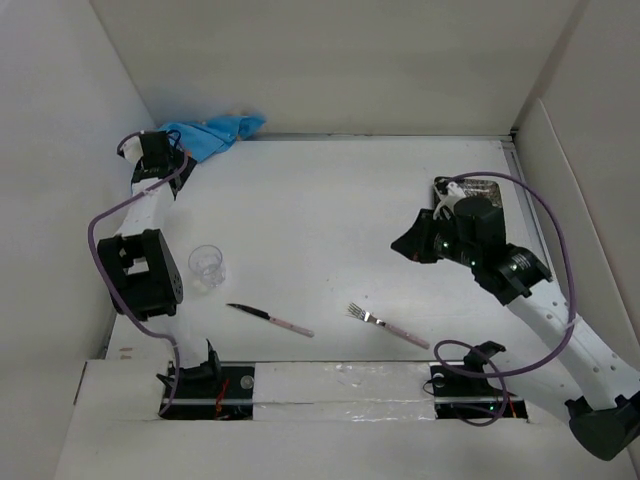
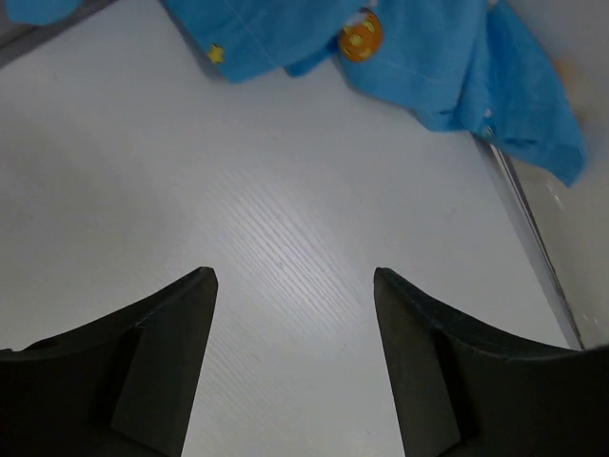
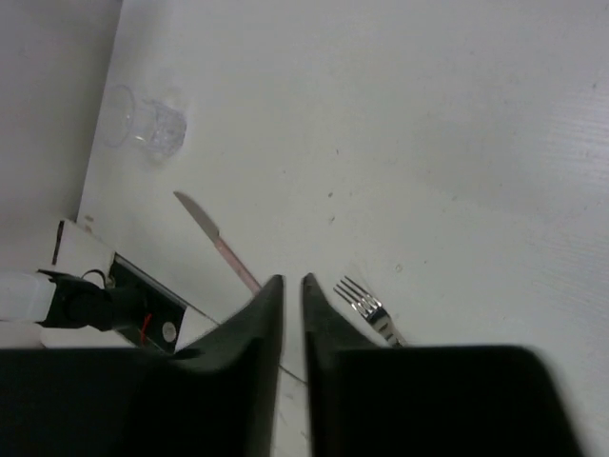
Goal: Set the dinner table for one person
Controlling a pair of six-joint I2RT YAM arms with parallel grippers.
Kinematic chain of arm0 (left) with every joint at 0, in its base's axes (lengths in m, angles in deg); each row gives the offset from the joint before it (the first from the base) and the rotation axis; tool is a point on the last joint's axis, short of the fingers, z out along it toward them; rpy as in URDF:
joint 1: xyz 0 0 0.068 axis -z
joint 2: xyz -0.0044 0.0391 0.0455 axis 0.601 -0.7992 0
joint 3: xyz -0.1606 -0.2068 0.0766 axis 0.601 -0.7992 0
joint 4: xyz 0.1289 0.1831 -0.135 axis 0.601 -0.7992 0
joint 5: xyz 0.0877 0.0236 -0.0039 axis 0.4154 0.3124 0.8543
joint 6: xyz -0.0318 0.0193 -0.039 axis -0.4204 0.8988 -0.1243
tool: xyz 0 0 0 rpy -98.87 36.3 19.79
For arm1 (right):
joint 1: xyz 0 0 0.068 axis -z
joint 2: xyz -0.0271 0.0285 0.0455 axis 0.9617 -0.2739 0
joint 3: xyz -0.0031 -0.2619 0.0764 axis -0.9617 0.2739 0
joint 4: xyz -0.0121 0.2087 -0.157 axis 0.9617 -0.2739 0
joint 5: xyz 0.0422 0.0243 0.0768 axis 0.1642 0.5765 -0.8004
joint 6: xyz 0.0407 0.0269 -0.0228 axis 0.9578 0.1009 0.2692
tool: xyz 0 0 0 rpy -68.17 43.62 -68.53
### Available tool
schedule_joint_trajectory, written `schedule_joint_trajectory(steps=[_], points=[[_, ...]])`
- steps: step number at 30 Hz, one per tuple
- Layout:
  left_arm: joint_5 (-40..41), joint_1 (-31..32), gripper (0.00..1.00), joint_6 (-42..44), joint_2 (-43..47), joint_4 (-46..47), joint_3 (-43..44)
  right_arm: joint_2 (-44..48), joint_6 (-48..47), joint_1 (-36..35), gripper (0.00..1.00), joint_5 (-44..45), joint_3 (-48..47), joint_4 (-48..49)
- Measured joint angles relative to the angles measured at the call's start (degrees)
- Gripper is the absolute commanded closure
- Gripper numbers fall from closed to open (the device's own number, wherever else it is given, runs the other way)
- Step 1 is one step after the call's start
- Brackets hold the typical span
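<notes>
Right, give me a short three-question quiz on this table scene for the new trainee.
1. True or false: the left gripper is open and empty.
2. Which lies nearest the glass? A. fork B. knife C. cloth
3. Fill in: the right gripper is ___ on nothing.

Key: 1 true; 2 B; 3 shut.

The dinner table [image 1: 320,220] looks matt and finely grained, the cloth [image 1: 210,135] soft fabric, the fork [image 1: 388,326] partly shiny metal
</notes>
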Motion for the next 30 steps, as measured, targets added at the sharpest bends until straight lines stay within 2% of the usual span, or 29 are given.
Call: schedule_joint_trajectory(steps=[3, 4, 9, 13, 15, 19, 22, 23, 25, 26, 27, 30], points=[[3.1, -2.5, 0.34, -0.2, -5.4, -1.3, 4.6, -1.9, -1.5, -1.6, 0.49, 0.0, 0.4, -0.6], [3.8, -3.1, 0.34, -0.1, -7.7, -2.1, 6.9, -2.5, -2.0, -1.9, 0.46, 0.0, 0.4, -0.7], [7.1, -4.7, 0.33, 1.4, -22.1, -5.4, 21.6, -5.6, -4.5, -3.0, 0.45, -0.4, 0.2, -0.7], [8.1, -4.6, 0.28, 2.2, -29.9, -8.2, 29.1, -8.9, -5.3, -3.5, 0.45, -1.1, -0.9, -0.7], [8.1, -4.5, 0.27, 2.9, -37.0, -9.0, 37.7, -10.3, -5.3, -4.3, 0.45, -1.4, -1.4, -0.7], [7.8, -4.4, 0.27, 4.6, -43.6, -10.0, 46.3, -12.8, -4.9, -7.4, 0.45, -1.9, -1.7, -0.4], [7.0, -4.4, 0.41, 5.3, -45.1, -10.1, 47.6, -15.2, -4.4, -9.5, 0.45, -2.0, -2.6, -0.2], [6.6, -4.4, 0.56, 5.5, -45.5, -10.0, 47.8, -16.2, -4.4, -10.2, 0.45, -2.0, -3.1, -0.1], [5.9, -4.5, 0.75, 5.8, -46.0, -9.6, 48.0, -17.8, -4.2, -11.1, 0.45, -1.9, -4.1, 0.1], [5.5, -4.5, 0.92, 6.2, -46.1, -9.5, 48.0, -18.4, -4.2, -11.5, 0.45, -1.9, -4.7, 0.2], [5.0, -4.5, 1.00, 6.4, -46.2, -9.3, 48.0, -18.9, -4.2, -11.7, 0.45, -1.8, -5.2, 0.2], [3.5, -4.5, 1.00, 7.4, -46.2, -8.0, 47.2, -19.7, -4.3, -11.8, 0.46, -1.2, -6.7, 0.3]])
